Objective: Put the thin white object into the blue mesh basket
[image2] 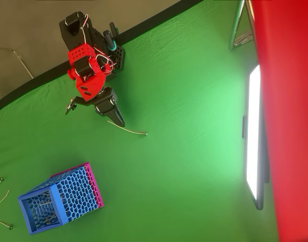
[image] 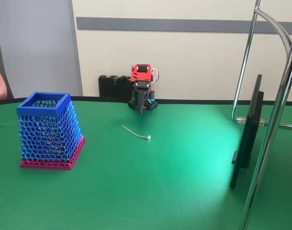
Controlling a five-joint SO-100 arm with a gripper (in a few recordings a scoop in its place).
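The thin white object (image: 135, 132), a slender curved stick with a small ball end, lies flat on the green counter (image: 151, 187), not yet gripped, so we judge the reach is in hand. Our pincer (image: 140, 109) hangs closed and empty just behind it; next it must open and descend. The blue honeycomb-mesh basket (image: 49, 130) stands well apart across open counter.
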